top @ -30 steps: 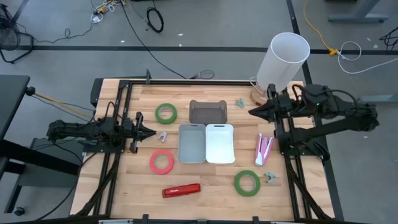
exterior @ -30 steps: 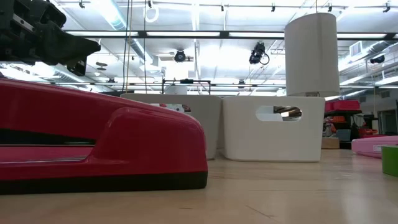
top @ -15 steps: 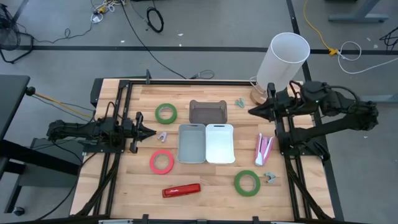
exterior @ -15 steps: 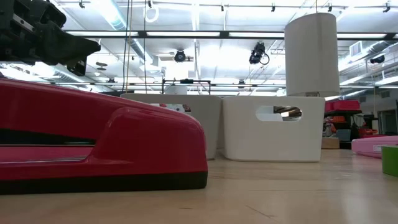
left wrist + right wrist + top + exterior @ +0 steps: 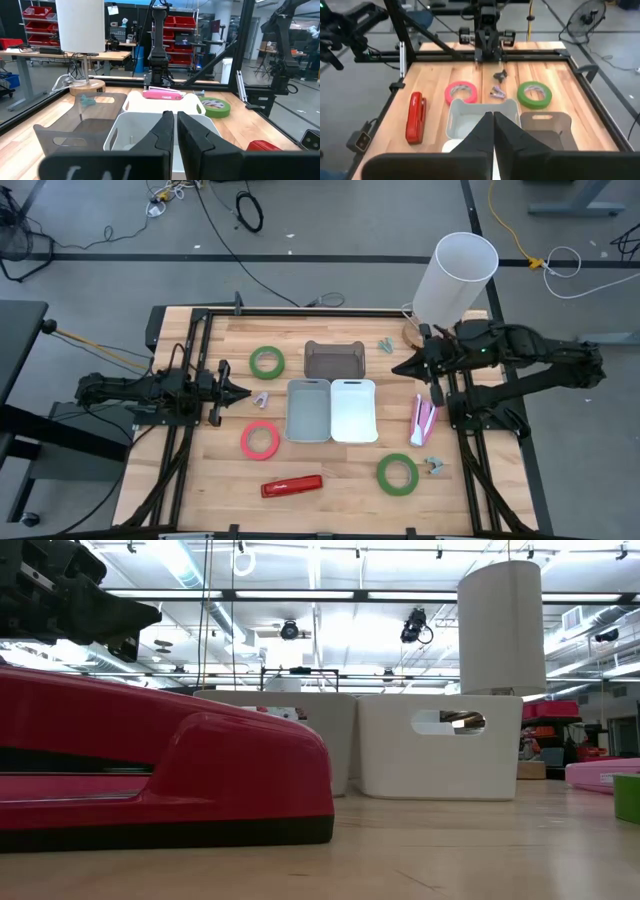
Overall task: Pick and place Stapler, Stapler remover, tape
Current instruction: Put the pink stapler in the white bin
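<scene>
A red stapler point(image 5: 292, 485) lies near the table's front edge. It fills the low view's left point(image 5: 160, 770). A pink stapler point(image 5: 424, 418) lies right of the white bin point(image 5: 353, 410). A red tape roll point(image 5: 260, 440) and two green tape rolls point(image 5: 267, 362) point(image 5: 398, 474) lie flat on the table. Small staple removers lie at the left point(image 5: 262, 398), the far side point(image 5: 385, 345) and the near right point(image 5: 434, 467). My left gripper point(image 5: 247, 392) is shut and empty beside the left remover. My right gripper point(image 5: 396, 368) is shut and empty, above the table right of the brown bin point(image 5: 335, 360).
A grey bin point(image 5: 308, 410) stands beside the white bin in the middle, with the brown bin behind them. A tall white lamp point(image 5: 455, 280) stands at the far right corner. Black frame rails point(image 5: 190, 430) run along the table's sides.
My right gripper has moved a little toward the table's left and near edges, toward the bins, still shut. My left arm has kept still.
</scene>
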